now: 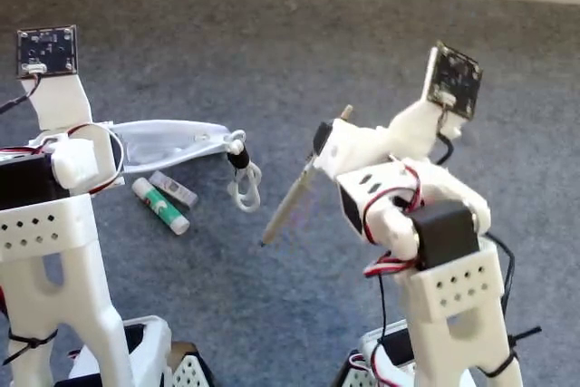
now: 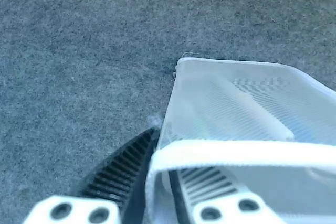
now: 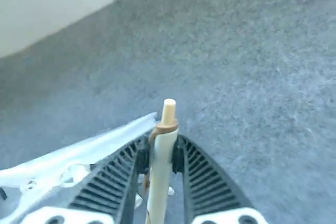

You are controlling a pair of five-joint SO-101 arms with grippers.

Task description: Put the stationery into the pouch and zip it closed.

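Note:
My left gripper (image 2: 165, 153) is shut on the edge of the white mesh pouch (image 2: 252, 103), pinching its thick rim between the black ribbed fingers (image 2: 119, 171). In the high view the pouch (image 1: 172, 140) stretches right from the left arm, ending in a black zip pull with a white cord loop (image 1: 245, 186). Above the carpet to the right of that loop, my right gripper (image 1: 321, 146) is shut on a beige pen (image 1: 292, 197), which slants with its tip down. The pen (image 3: 168, 113) stands between the jaws, with the pouch (image 3: 68, 157) off to the left. A green-and-white glue stick (image 1: 160, 206) and a small grey stick (image 1: 173, 188) lie just in front of the pouch.
Grey carpet (image 1: 272, 61) covers the whole work surface, and a pale wall (image 3: 52, 3) runs along its far edge. The two white arm bases (image 1: 54, 314) (image 1: 458, 333) stand at the near edge.

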